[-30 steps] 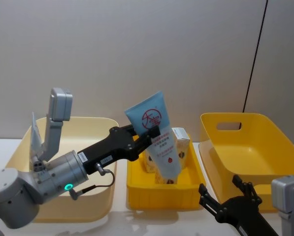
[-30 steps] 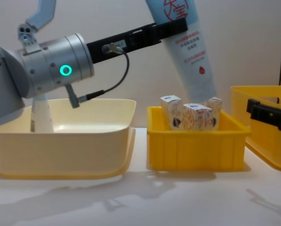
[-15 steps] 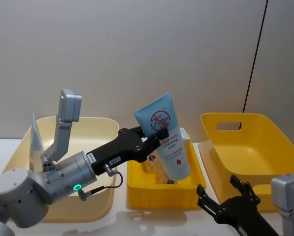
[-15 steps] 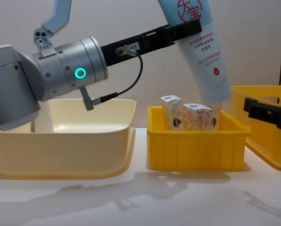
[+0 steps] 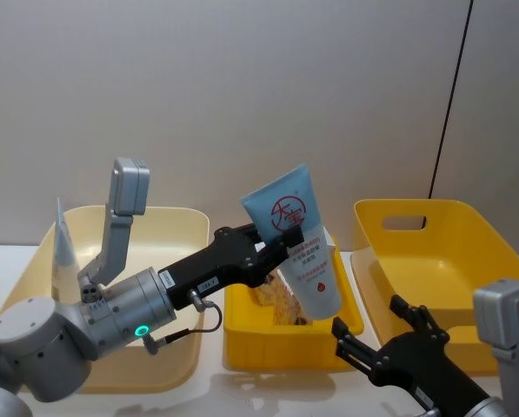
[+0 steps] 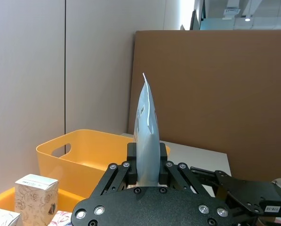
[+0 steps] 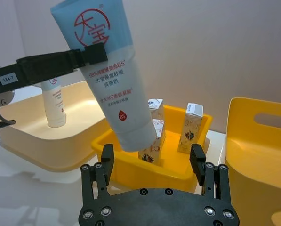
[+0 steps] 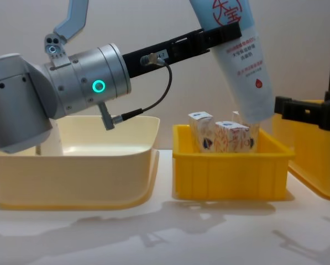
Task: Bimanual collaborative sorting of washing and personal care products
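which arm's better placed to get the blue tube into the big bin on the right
Probably the right. The left gripper, shut on the blue tube, is stretched out over the middle bin; the open right gripper sits close by, next to the right bin.

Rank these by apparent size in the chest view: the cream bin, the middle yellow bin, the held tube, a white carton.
1. cream bin
2. middle yellow bin
3. tube in the left hand, its top cut off
4. white carton
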Action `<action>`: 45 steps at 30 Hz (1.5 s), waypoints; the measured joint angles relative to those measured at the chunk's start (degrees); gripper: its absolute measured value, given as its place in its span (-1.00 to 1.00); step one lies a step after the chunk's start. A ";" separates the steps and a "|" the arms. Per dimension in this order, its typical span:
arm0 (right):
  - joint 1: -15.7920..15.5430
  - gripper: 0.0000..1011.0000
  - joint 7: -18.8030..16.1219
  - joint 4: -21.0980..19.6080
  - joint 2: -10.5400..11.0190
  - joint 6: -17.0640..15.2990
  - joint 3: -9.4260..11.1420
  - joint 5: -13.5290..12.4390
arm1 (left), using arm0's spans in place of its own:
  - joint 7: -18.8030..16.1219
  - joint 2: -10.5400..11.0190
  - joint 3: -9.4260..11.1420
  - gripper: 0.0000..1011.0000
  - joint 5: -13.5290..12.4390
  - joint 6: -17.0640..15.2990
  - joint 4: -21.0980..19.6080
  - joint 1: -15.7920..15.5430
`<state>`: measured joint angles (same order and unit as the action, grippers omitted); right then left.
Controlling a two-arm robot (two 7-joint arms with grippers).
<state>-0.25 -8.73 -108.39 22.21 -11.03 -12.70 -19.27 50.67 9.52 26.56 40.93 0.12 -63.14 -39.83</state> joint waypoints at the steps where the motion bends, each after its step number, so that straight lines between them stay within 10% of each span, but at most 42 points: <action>1: 0.06 0.98 0.01 -0.26 0.02 -0.19 -0.08 0.15 | 0.02 -0.02 0.02 -0.53 0.01 0.01 0.04 -0.02; 45: 8.48 0.98 6.99 6.76 -5.89 2.06 -8.52 16.64 | 0.16 -0.22 0.16 -0.53 0.11 0.06 0.33 -0.15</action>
<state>8.23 -1.74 -101.62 16.33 -8.98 -21.23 -2.63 50.83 9.31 26.72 41.04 0.17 -62.82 -39.98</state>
